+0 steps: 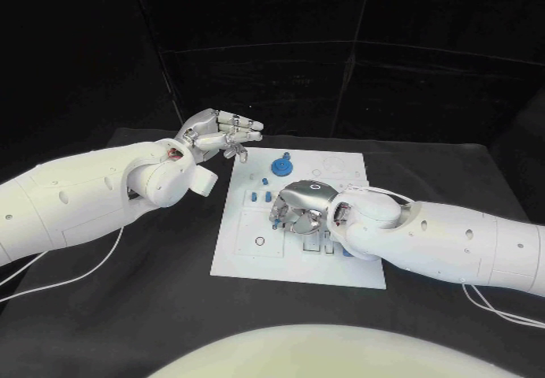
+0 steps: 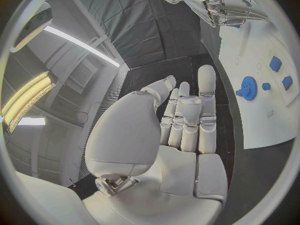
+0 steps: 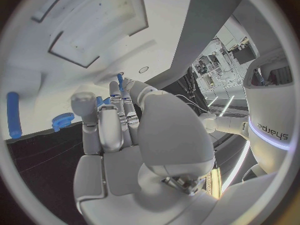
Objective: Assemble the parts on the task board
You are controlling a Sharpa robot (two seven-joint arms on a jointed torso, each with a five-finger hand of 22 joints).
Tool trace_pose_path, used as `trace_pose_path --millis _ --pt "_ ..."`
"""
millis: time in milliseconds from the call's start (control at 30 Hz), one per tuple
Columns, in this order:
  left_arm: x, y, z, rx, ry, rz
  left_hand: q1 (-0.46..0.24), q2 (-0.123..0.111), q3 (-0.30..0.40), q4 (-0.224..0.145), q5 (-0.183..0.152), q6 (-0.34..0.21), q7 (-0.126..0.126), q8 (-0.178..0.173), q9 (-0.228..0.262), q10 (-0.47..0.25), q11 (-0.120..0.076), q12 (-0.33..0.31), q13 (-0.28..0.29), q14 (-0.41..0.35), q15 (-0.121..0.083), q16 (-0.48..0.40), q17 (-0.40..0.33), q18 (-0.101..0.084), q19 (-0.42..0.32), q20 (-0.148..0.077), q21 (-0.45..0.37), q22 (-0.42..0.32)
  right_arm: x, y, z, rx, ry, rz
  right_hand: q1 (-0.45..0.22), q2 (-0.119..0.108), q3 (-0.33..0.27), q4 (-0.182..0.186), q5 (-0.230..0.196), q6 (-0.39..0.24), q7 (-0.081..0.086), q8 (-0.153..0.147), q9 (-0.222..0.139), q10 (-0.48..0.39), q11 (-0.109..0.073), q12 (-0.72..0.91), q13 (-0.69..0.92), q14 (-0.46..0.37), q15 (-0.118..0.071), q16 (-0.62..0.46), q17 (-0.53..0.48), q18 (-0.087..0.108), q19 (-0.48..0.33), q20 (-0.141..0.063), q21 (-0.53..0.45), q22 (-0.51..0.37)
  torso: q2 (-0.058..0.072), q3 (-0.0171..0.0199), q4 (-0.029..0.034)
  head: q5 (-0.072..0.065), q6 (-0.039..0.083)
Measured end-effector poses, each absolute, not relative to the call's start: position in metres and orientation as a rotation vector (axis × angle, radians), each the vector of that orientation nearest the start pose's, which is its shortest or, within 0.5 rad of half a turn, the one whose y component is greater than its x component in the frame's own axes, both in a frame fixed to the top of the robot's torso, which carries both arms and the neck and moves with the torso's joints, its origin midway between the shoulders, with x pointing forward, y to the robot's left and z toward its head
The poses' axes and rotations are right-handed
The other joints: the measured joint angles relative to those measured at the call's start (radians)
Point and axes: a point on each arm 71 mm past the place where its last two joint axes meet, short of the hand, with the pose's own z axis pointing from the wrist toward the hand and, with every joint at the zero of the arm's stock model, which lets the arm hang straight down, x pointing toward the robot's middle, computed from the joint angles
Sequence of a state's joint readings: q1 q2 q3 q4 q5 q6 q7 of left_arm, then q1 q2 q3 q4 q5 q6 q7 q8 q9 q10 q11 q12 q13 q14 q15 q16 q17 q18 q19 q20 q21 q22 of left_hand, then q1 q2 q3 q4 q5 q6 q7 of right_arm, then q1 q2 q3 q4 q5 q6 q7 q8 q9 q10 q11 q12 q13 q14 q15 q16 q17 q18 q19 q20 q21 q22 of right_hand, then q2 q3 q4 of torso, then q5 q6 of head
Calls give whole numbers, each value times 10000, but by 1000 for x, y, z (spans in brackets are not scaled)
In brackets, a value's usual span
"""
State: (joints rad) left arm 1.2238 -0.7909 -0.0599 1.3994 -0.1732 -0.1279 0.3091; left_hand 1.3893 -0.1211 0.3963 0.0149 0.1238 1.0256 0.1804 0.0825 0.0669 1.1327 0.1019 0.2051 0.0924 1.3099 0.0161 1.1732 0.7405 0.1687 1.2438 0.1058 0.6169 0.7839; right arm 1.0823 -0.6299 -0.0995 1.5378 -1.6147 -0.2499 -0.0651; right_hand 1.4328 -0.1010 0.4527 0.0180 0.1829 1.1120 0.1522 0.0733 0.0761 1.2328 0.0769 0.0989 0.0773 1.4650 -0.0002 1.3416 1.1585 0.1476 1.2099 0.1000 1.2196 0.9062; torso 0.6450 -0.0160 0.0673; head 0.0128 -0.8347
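Over the middle of the black table (image 1: 125, 315), the flat white rectangular task board (image 1: 256, 264) is lying with the robot's two hands working above and beside it. The silver right hand (image 1: 301, 209) is hovering low over the centre of the board, fingers curled downward; in the right wrist view a thin blue pin-like part (image 3: 120, 81) is showing at its fingertips (image 3: 128, 87), apparently pinched there, though the grip itself is too small to be sure of. The silver left hand (image 1: 218, 130) is hanging off the board's far left corner, raised above the table, its fingers lying straight and close together in the left wrist view, with nothing in them.

A round blue toothed gear part (image 1: 282, 166) is sitting on the far half of the board, near the left hand but apart from it. Several small blue block parts (image 1: 262, 196) are lying just on the near side of the gear, close to the right hand's fingers. A long blue rod-shaped part (image 3: 13, 114) is lying on the board too, well apart from the fingertips, seen from the right wrist.
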Motion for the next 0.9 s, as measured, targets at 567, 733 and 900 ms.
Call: trace_pose_path --millis 567,733,900 --pt "509 206 -185 -9139 16191 -15491 0 0 0 0 0 0 0 0 0 0 0 0 -1 0 0 0 1 1 0 0 0 0 427 -81 -252 -4778 17569 8580 0 0 0 0 0 3 -4 -10 -4 0 0 0 0 0 0 0 1 0 0 0 0 2 -2 0 4 15 -2" --pt "509 206 -185 -9139 16195 -15492 0 0 0 0 0 0 0 0 0 0 0 0 -1 0 0 0 1 0 0 0 0 0 425 -80 -252 -4790 17551 8644 -1 1 0 0 0 36 -37 -11 5 3 -4 0 0 0 0 0 1 0 0 0 0 9 -2 0 4 20 -13" --pt "509 207 -185 -9138 16198 -15494 0 0 0 0 0 0 0 0 0 0 0 0 -1 0 0 0 0 0 0 0 0 1 423 -79 -252 -4797 17516 8695 -40 40 -1 0 -1 36 -37 -13 4 38 -38 0 -1 0 0 0 2 0 0 0 0 18 -2 0 4 28 -20"
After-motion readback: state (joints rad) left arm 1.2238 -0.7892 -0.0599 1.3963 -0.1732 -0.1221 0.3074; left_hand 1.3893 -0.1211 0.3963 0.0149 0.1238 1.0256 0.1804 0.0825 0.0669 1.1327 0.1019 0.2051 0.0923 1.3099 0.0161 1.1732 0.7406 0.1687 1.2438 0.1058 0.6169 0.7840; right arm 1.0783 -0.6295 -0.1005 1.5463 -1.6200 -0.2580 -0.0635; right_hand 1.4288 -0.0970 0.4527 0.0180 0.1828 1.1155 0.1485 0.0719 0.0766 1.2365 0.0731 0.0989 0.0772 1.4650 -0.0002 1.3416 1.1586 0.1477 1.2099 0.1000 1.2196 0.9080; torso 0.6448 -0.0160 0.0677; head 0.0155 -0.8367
